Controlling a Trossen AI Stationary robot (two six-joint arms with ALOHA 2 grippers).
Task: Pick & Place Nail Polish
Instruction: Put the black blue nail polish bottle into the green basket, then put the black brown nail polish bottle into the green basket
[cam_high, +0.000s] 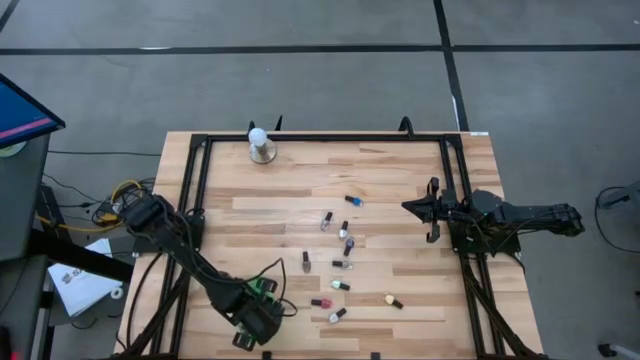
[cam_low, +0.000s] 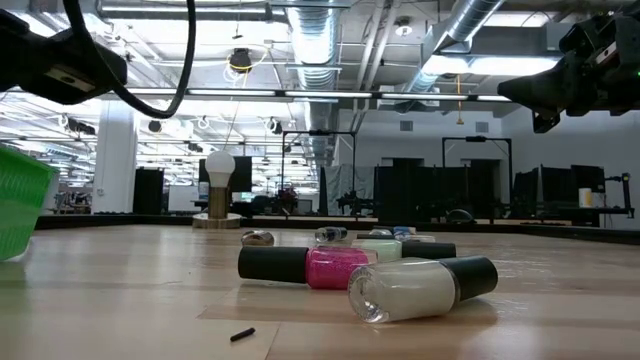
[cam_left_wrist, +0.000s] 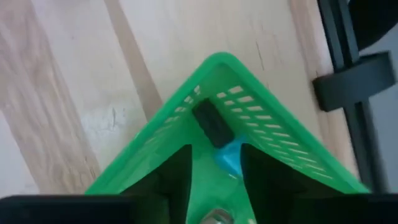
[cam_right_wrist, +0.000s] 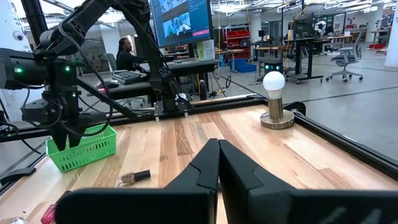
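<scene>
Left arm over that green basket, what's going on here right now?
The left gripper hangs over the green basket at the table's near left corner, fingers apart. A blue nail polish bottle with a dark cap lies in the basket just below them, apparently dropped in. The right gripper waits shut above the table's right side, holding nothing. About ten more bottles lie scattered mid-table, not yet picked. The white ball-topped stand stands at the far edge.
</scene>
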